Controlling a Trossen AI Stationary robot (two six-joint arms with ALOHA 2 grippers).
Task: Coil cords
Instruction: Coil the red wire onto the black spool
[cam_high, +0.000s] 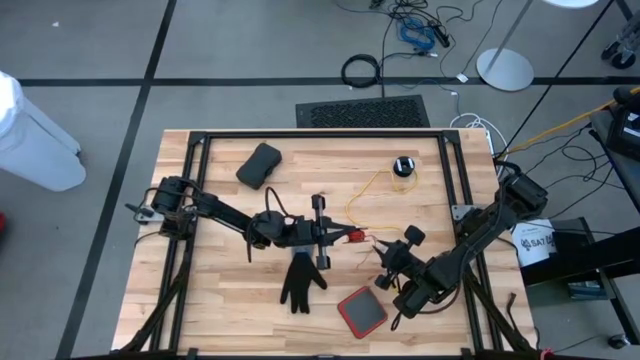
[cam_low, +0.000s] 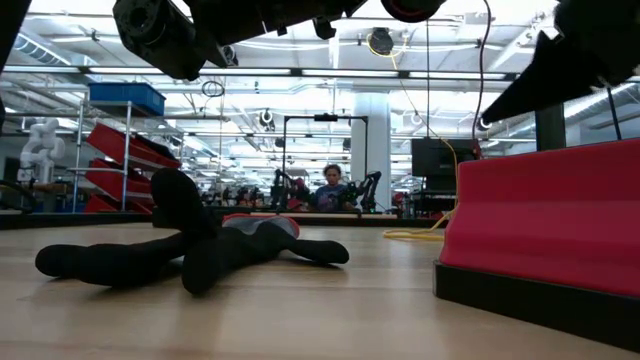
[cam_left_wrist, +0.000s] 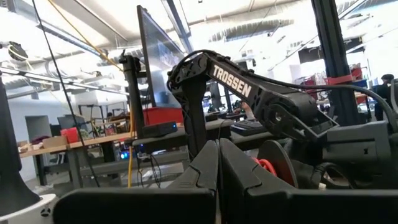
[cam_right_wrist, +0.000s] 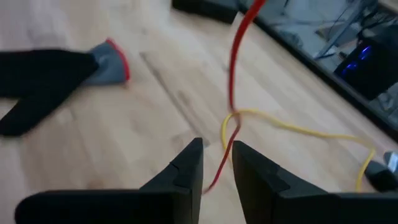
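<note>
Your right end effector (cam_right_wrist: 216, 163) stands slightly parted with the cords (cam_right_wrist: 231, 134) running loose between its fingers above the tabletop (cam_right_wrist: 155, 99), so close fully before winding toward the shut left end effector (cam_high: 340, 235).
</note>
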